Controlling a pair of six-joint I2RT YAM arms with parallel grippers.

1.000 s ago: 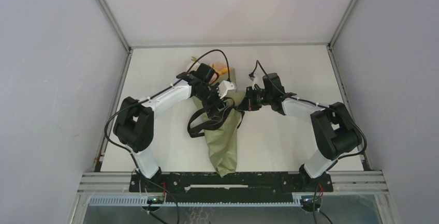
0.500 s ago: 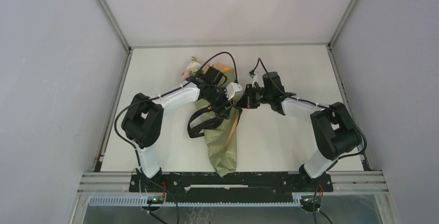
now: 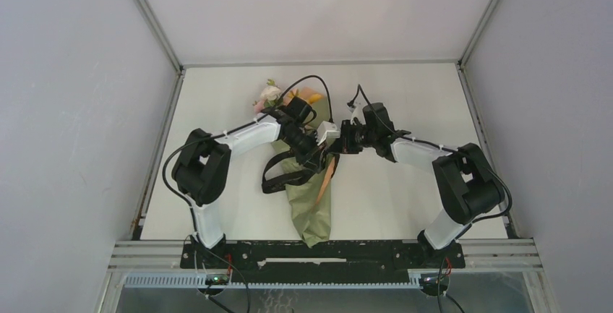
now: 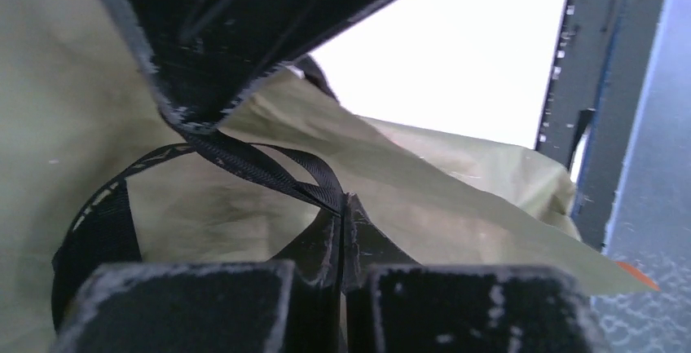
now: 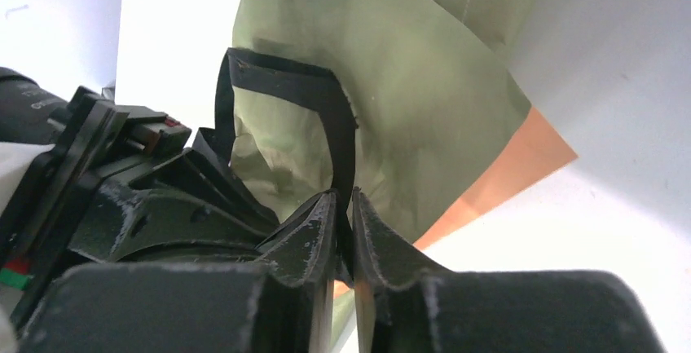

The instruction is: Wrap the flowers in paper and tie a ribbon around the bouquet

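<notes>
The left end effector point(image 4: 342, 227), apart a moment ago, has clamped on the ribbon point(image 4: 244, 161) looped over the bouquet point(image 3: 312, 208) just beneath it, while the right end effector point(image 5: 345, 218) opposite, jaws nearly together around that ribbon, may be letting go (I cannot tell), which suggests a handover mid-tie.

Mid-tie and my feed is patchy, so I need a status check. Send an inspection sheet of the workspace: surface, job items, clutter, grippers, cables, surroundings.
Surface: white table, no marks seen.
Job's things: bouquet lies mid-table with its narrow end toward the arm bases. The flowers show at its far end. The black ribbon crosses its middle, with a slack loop on its left.
Clutter: nothing seen.
Grippers: left gripper is shut on the ribbon. The right gripper has its jaws nearly together with the ribbon between them; whether it grips cannot be told.
Cables: left wrist cable arcs above the flowers. The right wrist cable is a short loop.
Surroundings: grey enclosure walls; metal rail at the near edge.
</notes>
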